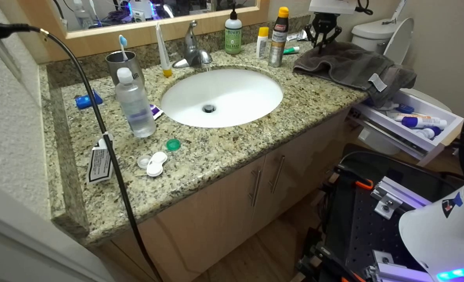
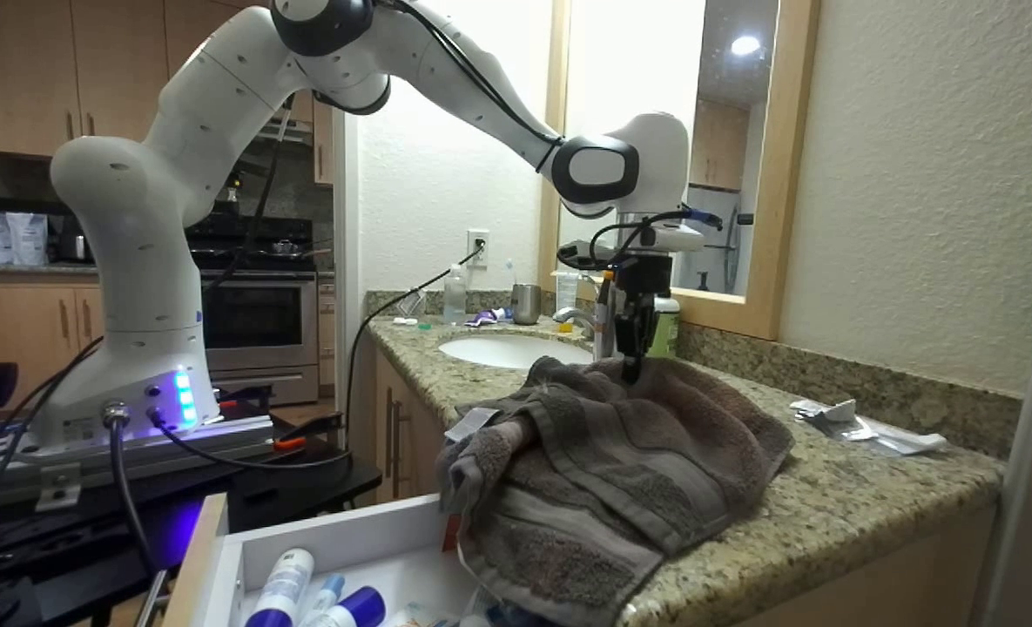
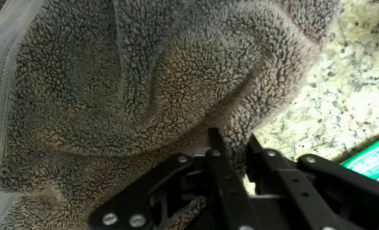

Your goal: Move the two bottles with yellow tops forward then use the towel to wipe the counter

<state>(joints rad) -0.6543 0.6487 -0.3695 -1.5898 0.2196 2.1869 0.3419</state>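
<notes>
In the wrist view alone, the tool still closing on the towel.

white, rounded arm set with black rings; forearm traced by black cables; base lit by blue strip, marked with sticker; black gripper studded with silver screws.

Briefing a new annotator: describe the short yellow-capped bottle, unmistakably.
In an exterior view, find the sink. Beyond its far right rim, between the green bottle and a taller, darker bottle, stands the short bottle. It's the shortest of the three, and pale-bodied.
</notes>
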